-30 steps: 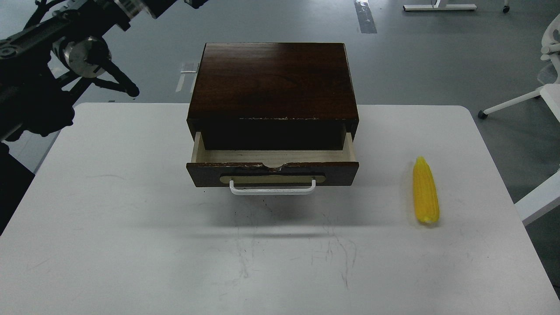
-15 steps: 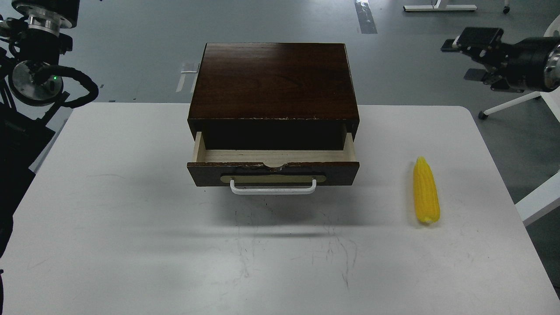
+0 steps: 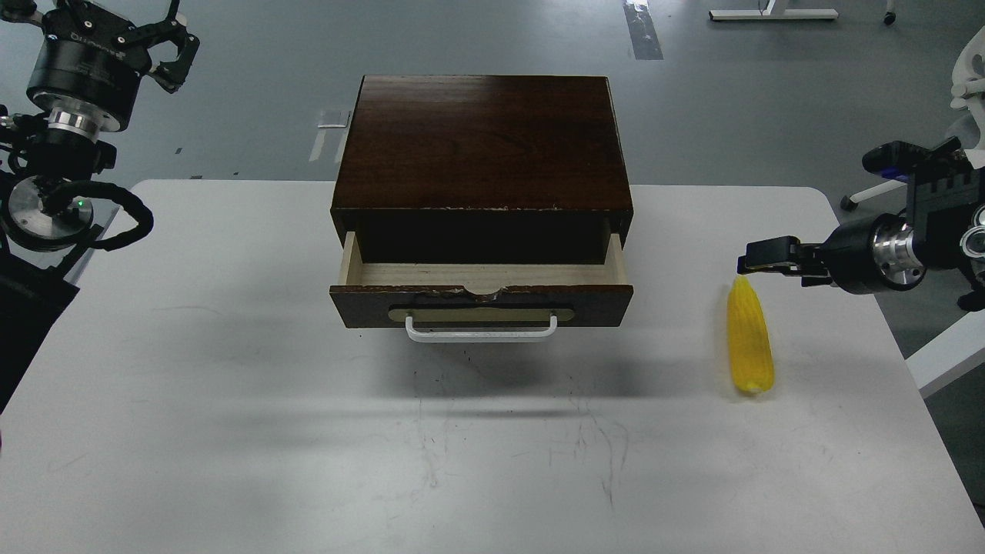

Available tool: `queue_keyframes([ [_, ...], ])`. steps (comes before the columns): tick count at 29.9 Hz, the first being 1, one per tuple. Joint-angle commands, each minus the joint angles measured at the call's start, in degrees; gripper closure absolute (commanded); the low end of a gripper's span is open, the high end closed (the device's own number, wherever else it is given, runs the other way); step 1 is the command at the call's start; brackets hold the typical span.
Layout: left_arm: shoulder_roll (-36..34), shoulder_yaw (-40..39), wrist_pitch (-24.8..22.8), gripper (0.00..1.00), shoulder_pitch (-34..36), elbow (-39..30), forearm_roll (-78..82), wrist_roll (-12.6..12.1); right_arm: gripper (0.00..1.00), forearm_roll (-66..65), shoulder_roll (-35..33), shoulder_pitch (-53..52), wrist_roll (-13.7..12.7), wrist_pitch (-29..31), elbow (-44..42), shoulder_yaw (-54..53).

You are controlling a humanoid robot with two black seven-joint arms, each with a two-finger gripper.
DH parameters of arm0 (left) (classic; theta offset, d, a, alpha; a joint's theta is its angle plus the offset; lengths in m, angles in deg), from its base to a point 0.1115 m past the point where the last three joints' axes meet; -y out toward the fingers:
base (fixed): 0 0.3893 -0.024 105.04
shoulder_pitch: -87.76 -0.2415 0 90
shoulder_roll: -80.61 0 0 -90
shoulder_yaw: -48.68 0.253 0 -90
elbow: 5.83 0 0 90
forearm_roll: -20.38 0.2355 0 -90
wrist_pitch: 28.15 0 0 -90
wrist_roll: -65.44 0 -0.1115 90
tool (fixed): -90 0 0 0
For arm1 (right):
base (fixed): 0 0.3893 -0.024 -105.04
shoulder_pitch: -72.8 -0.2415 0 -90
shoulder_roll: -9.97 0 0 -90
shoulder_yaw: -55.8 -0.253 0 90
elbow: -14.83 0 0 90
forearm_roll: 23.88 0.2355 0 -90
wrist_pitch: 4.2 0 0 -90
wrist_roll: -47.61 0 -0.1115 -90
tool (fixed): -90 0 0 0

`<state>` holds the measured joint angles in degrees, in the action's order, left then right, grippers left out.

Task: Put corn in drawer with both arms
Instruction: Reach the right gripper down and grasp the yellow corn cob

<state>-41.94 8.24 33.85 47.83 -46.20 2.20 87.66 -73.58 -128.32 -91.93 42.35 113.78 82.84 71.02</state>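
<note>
Head view showed the corn (image 3: 749,338) lying on the table (image 3: 231,400) right of the pulled-out drawer (image 3: 481,296), the right gripper (image 3: 758,257) just above its tip, spread indiscernible, empty, so a sideways approach might roll it across the table.

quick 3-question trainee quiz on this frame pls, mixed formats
1. True or false: the corn lies inside the drawer.
2. Which tool is nearer the corn? A) left tool B) right tool
3. Fill in: the drawer of the box is ____ (open/closed).

Key
1. False. It lies on the table, right of the drawer.
2. B. It sits just above the corn's pointed tip; the left tool is raised at the far left.
3. Open, with pale wood showing inside and nothing in the visible part.
</note>
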Motion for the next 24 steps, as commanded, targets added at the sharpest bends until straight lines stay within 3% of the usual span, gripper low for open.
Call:
queue_keyframes([
  [1, -0.1, 0.0, 0.0, 0.02, -1.1, 0.0, 0.0, 0.3, 0.00, -0.2, 4.4, 3.3, -0.1, 0.0, -3.8, 1.1],
  [10, -0.4, 0.0, 0.0, 0.02, -1.9, -0.1, 0.0, 0.3, 0.05, -0.6, 7.6, 5.8, -0.3, 0.0, -6.5, 1.6],
  [16, -0.9, 0.0, 0.0, 0.02, -2.2, 0.0, 0.0, 0.3, 0.09, -1.1, 7.7, 7.1, -1.8, 0.0, -7.5, 1.6],
  [24, -1.4, 0.0, 0.0, 0.02, -2.2, 0.0, 0.0, 0.3, 0.37, -1.1, 10.8, 8.6, -1.8, 0.0, -10.7, 1.5],
])
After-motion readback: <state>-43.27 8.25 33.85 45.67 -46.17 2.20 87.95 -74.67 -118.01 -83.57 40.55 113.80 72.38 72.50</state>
